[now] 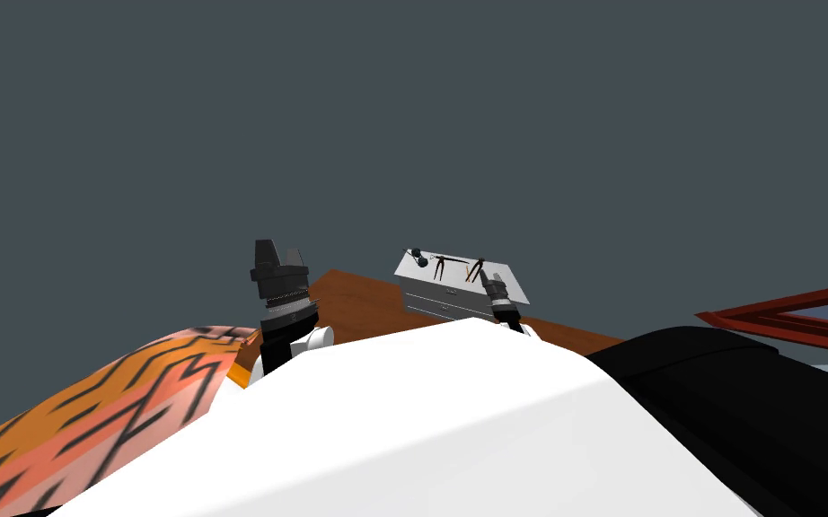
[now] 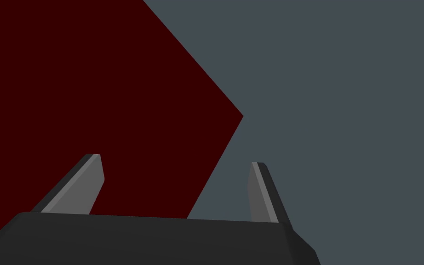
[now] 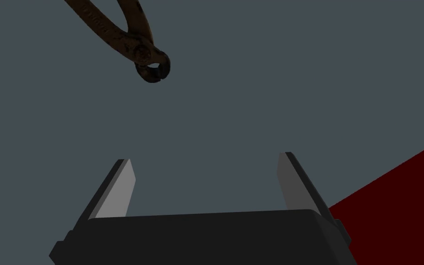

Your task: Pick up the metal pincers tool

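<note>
Rusty brown pincers [image 3: 143, 52] lying, it seems, on top of a small grey drawer unit [image 1: 439, 303] beside other dark tools [image 1: 444, 265], right gripper [image 3: 206, 158] near the pincers' head, fingers spread and empty, left gripper [image 2: 175, 161] raised well apart from the unit, fingers likewise spread with nothing between them.

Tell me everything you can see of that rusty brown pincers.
The rusty brown metal pincers have two curved handles joined at a round pivot and rounded jaws closed into a ring. They lie on top of the light grey drawer cabinet beside dark hand tools. The right tool, fingers open, hovers short of them, not touching.
</note>
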Robot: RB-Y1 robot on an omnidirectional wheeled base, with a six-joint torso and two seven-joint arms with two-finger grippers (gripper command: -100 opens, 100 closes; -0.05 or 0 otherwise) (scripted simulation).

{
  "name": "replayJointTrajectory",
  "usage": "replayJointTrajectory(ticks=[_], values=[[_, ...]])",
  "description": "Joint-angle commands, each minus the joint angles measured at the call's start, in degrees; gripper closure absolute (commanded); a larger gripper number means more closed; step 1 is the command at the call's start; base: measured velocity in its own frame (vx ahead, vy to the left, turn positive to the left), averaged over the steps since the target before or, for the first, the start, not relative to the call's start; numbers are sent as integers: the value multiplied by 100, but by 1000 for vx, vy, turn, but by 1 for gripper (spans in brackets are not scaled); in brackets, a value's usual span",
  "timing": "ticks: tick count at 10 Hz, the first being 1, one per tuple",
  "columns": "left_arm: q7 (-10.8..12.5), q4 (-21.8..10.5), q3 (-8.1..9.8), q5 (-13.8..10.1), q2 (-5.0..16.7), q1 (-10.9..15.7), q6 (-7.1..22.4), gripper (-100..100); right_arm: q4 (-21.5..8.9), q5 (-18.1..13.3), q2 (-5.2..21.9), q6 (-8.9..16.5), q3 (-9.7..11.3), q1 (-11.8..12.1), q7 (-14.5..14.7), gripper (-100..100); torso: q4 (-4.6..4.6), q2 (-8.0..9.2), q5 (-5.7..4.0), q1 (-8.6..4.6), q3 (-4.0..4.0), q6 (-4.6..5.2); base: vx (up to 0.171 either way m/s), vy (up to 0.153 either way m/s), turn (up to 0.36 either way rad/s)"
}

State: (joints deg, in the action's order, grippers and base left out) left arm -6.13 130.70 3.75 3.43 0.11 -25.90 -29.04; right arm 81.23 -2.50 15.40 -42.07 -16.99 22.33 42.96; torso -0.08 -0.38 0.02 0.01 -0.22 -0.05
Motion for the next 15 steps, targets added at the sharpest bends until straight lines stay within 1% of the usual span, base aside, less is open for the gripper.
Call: replayJointTrajectory(ticks=[1, 3, 4, 5, 8, 9, 13, 14, 15], values=[[0, 0, 0, 0, 0, 0, 0, 0, -286, -52, 86, 63, -62, 0, 286, -100, 0, 0, 0, 0, 0, 0, 101, 54, 0], [0, 0, 0, 0, 0, 0, 0, 0, -338, -52, 86, 63, -62, 0, 321, -100, -2, -8, 2, 7, -5, 0, 71, 31, -3], [0, 0, 0, 0, 0, 0, 0, 0, -521, -89, 148, 96, -100, -29, 519, -100, 0, 3, 1, -2, 1, 0, 71, 13, 4], [0, 0, 0, 0, 0, 0, 0, 0, -570, -89, 148, 96, -100, -29, 519, -100, 0, 0, 0, -5, 0, 0, 67, 19, 3], [0, 0, 0, 0, 0, 0, 0, 0, -1201, -190, 349, 190, -202, -110, 1019, -100, -2, -8, 2, 6, -4, 0, 102, 47, 3], [0, 0, 0, 0, 0, -1, 0, 0, -1201, -190, 349, 190, -202, -110, 1059, -100, -4, -20, 3, 11, -11, 0, 100, 34, -3], [0, 0, 0, 0, 0, 0, 0, 0, -1830, -288, 589, 273, -311, -195, 1604, -100, -2, -10, 1, 1, -6, 0, 94, 26, 0], [0, 0, 0, 0, 0, 0, 0, 0, -1830, -288, 589, 273, -311, -195, 1604, -100, -3, -12, 2, 3, -8, 0, 62, 31, -3], [0, 0, 0, 0, 0, 0, 0, 0, -1941, -304, 638, 285, -332, -211, 1701, -100, -1, 0, 2, 2, -1, 0, 36, 24, -4]])
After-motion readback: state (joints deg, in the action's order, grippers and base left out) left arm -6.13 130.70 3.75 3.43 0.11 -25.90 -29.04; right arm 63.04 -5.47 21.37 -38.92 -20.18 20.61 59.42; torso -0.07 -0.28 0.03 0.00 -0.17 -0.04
